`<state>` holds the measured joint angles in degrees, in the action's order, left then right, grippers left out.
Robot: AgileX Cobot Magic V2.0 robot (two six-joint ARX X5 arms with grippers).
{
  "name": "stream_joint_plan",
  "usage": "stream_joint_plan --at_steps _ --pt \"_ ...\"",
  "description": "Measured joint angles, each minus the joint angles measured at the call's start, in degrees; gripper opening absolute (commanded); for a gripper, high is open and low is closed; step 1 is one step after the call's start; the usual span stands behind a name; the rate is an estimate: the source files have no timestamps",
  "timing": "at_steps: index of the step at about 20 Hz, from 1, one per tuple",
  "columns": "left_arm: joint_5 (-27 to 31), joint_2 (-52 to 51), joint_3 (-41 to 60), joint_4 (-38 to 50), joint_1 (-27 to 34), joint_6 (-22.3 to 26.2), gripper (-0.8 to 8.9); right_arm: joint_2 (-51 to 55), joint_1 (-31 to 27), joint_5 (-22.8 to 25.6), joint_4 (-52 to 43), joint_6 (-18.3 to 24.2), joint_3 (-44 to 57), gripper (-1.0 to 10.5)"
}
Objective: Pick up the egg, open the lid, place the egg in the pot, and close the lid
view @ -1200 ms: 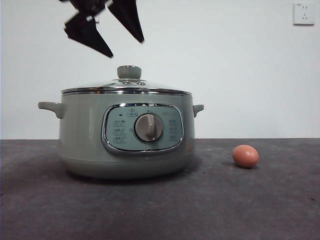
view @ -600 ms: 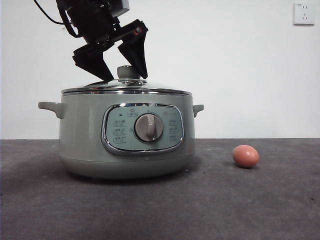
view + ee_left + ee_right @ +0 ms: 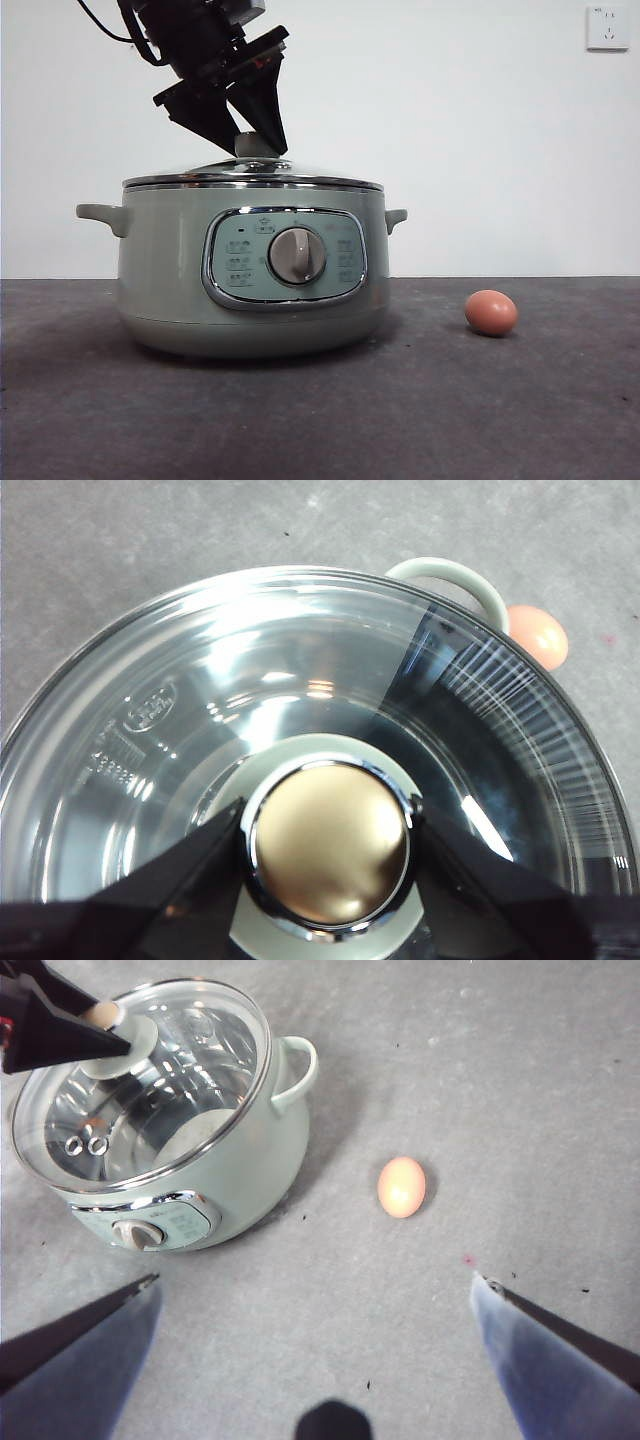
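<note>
Your left gripper [image 3: 248, 140] is down on top of the pot [image 3: 250, 270], with its jaws closed in on the pale green knob [image 3: 258, 146] of the lid [image 3: 252, 176]. In the left wrist view the two black jaws press against either side of the knob's shiny cap [image 3: 328, 842], one on each flank, touching it. The glass lid [image 3: 300, 730] sits flat on the pot's rim, chrome edge all the way round, and you can see through it into the metal inside.

The egg [image 3: 491, 312] lies on the grey counter [image 3: 420, 410], off to the side of the pot on the side of its small handle [image 3: 396, 218] and apart from it, resting on its long side. From the left wrist camera you catch it just past that handle [image 3: 450, 580], partly hidden behind the lid's rim: the egg [image 3: 538, 635] shows as a pale orange curve.

Your right gripper [image 3: 318, 1295] hangs high above the counter, well away from everything, with its jaws spread wide and nothing between them. Its camera looks down on the whole scene: the pot [image 3: 190, 1140] with its dial [image 3: 131, 1234] facing the near edge, the left gripper [image 3: 75, 1022] on the knob, and the egg [image 3: 401, 1186] alone on the counter [image 3: 560, 1110] beside the pot.

A white wall socket [image 3: 607, 27] sits high on the wall behind.
</note>
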<state>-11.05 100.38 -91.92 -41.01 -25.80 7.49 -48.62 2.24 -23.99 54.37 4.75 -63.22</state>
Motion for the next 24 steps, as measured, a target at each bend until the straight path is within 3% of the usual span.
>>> stream_joint_plan --at_steps 4,10,16,24 --pt "0.0 0.0 -0.1 -0.6 0.0 0.0 -0.10 -0.9 0.0 0.0 0.0 0.0 0.0 6.3" --pt "0.1 0.0 -0.8 -1.3 0.0 0.0 -0.08 -2.5 0.0 0.0 -0.4 0.0 0.0 6.3" --pt "0.5 0.9 -8.3 -9.4 0.0 -0.9 -0.08 -5.7 0.0 0.1 -1.2 0.0 0.0 6.3" --pt "-0.5 -3.3 -17.7 -15.0 2.0 -1.1 -0.08 -14.4 0.0 0.1 -9.7 -0.7 0.0 6.3"
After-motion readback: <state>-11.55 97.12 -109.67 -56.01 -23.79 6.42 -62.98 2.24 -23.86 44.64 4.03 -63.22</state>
